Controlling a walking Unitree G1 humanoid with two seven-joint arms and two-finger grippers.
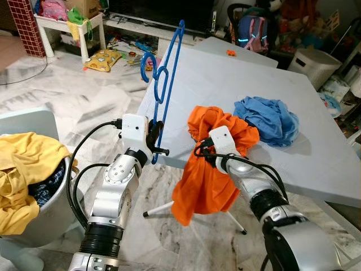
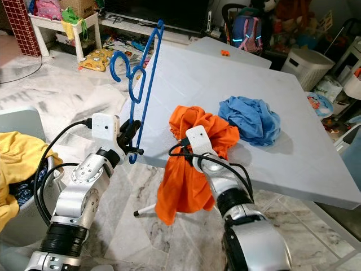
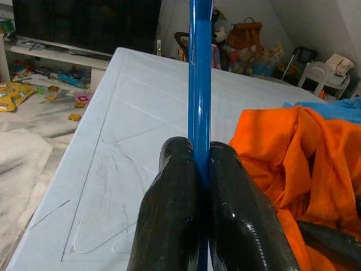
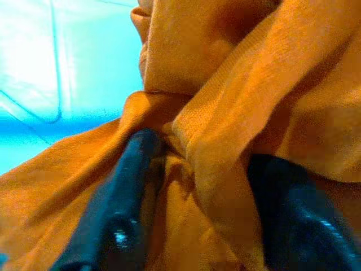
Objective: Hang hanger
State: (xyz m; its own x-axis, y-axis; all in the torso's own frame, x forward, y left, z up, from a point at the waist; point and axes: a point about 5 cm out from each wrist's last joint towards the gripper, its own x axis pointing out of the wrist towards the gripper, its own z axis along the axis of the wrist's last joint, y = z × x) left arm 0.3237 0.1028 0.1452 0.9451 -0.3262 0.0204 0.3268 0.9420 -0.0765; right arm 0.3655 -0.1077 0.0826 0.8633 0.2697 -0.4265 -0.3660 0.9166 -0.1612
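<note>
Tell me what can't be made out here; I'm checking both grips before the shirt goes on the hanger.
- Right gripper: fingertips buried in orange shirt folds in the right wrist view; how much cloth they pinch is hidden.
- Blue hanger: its lower end is hidden behind the left gripper in the left wrist view.
- Shirt's collar and sleeves: bunched, untellable.

Blue plastic hanger [image 1: 163, 84]: held upright and tilted, one shoulder end [image 1: 148, 65] uppermost and the hook curling toward the robot's left, lower end pinched between the closed fingers of the left end effector [image 1: 153, 144] at the near-left edge of the pale grey worktop [image 1: 316, 147]. In the left wrist view the blue bar [image 3: 199, 68] rises straight out between the two black fingers [image 3: 169, 214]. Thin frame with looped notches near the hook. No garment is on it.
</note>
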